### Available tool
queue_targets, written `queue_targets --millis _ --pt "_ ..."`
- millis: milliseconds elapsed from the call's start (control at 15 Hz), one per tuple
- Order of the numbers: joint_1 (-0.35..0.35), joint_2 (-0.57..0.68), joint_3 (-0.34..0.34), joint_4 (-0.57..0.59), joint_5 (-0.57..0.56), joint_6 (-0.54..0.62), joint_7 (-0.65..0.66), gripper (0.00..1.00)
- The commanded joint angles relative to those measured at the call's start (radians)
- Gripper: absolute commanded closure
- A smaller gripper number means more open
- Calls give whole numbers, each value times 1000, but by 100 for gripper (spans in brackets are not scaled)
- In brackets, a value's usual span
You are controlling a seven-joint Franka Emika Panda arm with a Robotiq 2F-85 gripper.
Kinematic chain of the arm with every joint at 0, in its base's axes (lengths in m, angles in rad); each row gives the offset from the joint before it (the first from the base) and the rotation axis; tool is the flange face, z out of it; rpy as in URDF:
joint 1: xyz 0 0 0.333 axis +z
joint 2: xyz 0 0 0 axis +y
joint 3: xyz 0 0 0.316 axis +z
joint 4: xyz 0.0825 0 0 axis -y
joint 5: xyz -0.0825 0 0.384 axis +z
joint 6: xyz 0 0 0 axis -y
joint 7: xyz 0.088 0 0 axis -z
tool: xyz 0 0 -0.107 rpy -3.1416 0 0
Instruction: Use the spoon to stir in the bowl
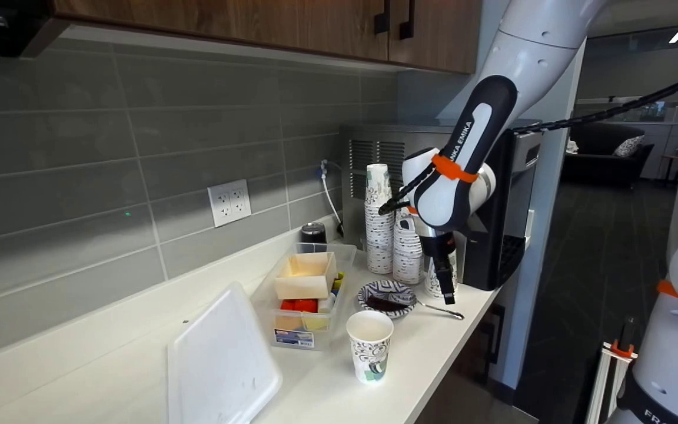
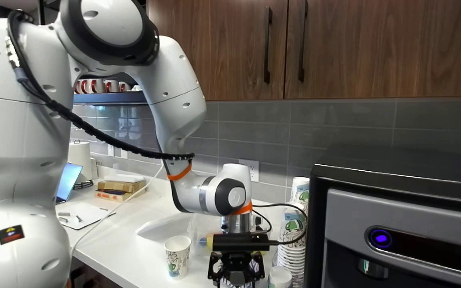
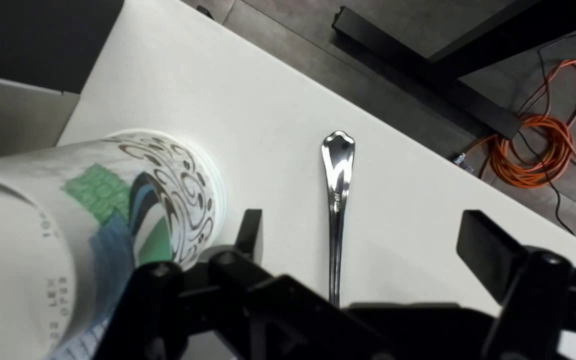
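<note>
Pincer (image 3: 360, 235), jaws apart, above counter (image 1: 415, 347), spoon (image 3: 338, 165) jutting from patterned bowl (image 1: 387, 289)

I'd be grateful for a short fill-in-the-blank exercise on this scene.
The black gripper is ____, not shut.
The handle of the slender silvery metal spoon ends ____ the small round patterned bowl, not within it.
The lone white printed paper cup stands ____, not tipped.
The coiled orange cable lies on the ____, below the white counter.
Missing words: open; outside; upright; floor.

silvery spoon (image 3: 337, 212), geometric dark-and-white bowl (image 1: 387, 287), black hand (image 3: 363, 239), scroll-patterned white cup (image 1: 369, 352)
</note>
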Motion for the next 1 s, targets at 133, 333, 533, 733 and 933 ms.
queue_targets --millis 133,333,533,733,933 --pt "-32 103 7 -7 -4 164 -39 0" --pt "-28 145 10 3 -17 208 -29 0" --pt "-33 173 21 10 -6 222 -39 0" --pt "-29 191 18 18 -17 228 -31 34" --pt "-32 198 10 20 -21 241 -22 58"
